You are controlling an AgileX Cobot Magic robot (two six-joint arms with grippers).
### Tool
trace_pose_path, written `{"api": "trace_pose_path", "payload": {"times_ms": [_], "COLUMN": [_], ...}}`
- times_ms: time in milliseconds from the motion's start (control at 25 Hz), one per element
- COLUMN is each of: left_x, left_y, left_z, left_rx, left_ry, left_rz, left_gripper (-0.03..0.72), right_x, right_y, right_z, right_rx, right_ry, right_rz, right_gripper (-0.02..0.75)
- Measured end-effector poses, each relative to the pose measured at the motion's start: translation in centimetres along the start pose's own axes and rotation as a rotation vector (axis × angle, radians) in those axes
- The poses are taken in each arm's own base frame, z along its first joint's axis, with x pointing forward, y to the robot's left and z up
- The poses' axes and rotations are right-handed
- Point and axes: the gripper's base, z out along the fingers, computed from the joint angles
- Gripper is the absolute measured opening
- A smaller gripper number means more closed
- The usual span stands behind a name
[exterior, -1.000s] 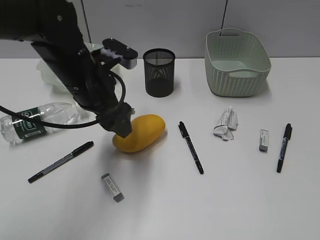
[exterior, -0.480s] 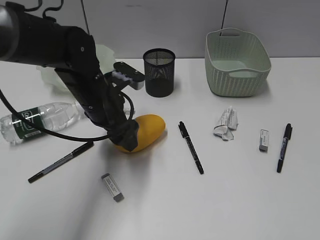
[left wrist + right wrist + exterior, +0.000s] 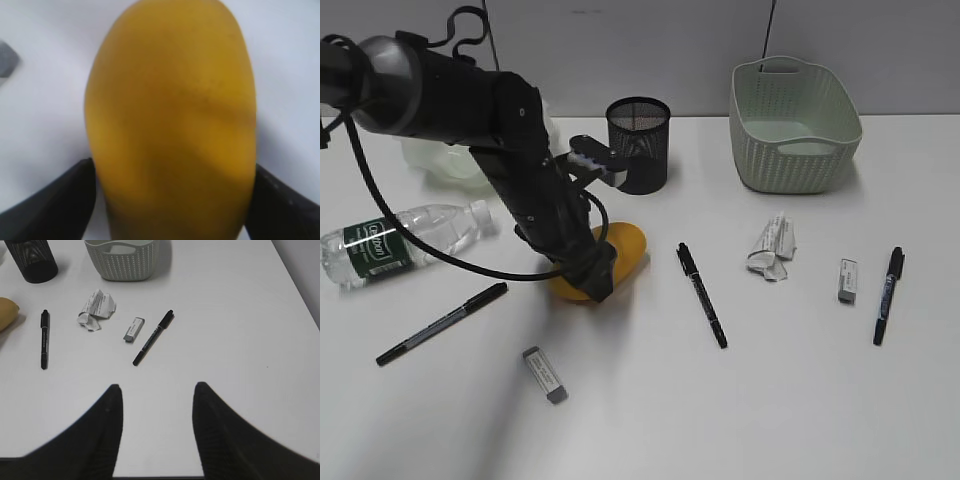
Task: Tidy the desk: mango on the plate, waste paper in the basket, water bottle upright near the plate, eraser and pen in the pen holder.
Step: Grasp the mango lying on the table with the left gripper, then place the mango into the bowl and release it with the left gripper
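1. Nearest, we see an eraser [image 3: 545,375] and pens [image 3: 441,323] loose on the desk [image 3: 720,420].
2. Mid-table, the left gripper [image 3: 590,275] straddles the mango [image 3: 625,250], jaws wide, not yet closed; the right gripper [image 3: 156,405] hangs half-open and empty; waste paper [image 3: 772,247] and water bottle [image 3: 405,238] lie untouched.
3. Farthest, plate [image 3: 435,160], pen holder [image 3: 638,145] and basket [image 3: 795,125] wait; we judge nothing done.

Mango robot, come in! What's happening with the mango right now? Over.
Left gripper open wide, a finger each side of the mango. Mango on the desk, not on the plate. Right gripper open, empty. Nothing blocking.
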Motion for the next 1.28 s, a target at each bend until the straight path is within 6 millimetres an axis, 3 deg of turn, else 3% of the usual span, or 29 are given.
{"api": "trace_pose_path", "payload": {"times_ms": [240,360,680,800,1040,1160,1280], "left_x": [-0.4,-0.8,-2.7,-3.3,-2.3,-1.0,0.2], "left_y": [0.0,-0.1,0.7,3.0,10.7,14.2,17.1], "left_z": [-0.4,-1.3,-8.0,-10.9,-14.3,-14.6,-13.1], "left_rx": [0.013,0.019,-0.032,-0.082,-0.214,-0.255,-0.268], "left_ry": [0.019,0.021,-0.054,-0.118,-0.282,-0.349,-0.37], "left_rz": [0.004,0.01,0.047,-0.001,-0.211,-0.311,-0.392], "left_gripper": [0.559,0.556,0.556,0.556,0.556,0.555,0.555], "right_x": [0.0,0.0,0.0,0.0,0.0,0.0,0.0], "right_y": [0.0,0.0,0.0,0.0,0.0,0.0,0.0], "right_z": [0.0,0.0,0.0,0.0,0.0,0.0,0.0], "right_rx": [0.0,0.0,0.0,0.0,0.0,0.0,0.0], "right_ry": [0.0,0.0,0.0,0.0,0.0,0.0,0.0], "right_rz": [0.0,0.0,0.0,0.0,0.0,0.0,0.0], "right_gripper": [0.373,0.373,0.373,0.373,0.373,0.373,0.373]}}
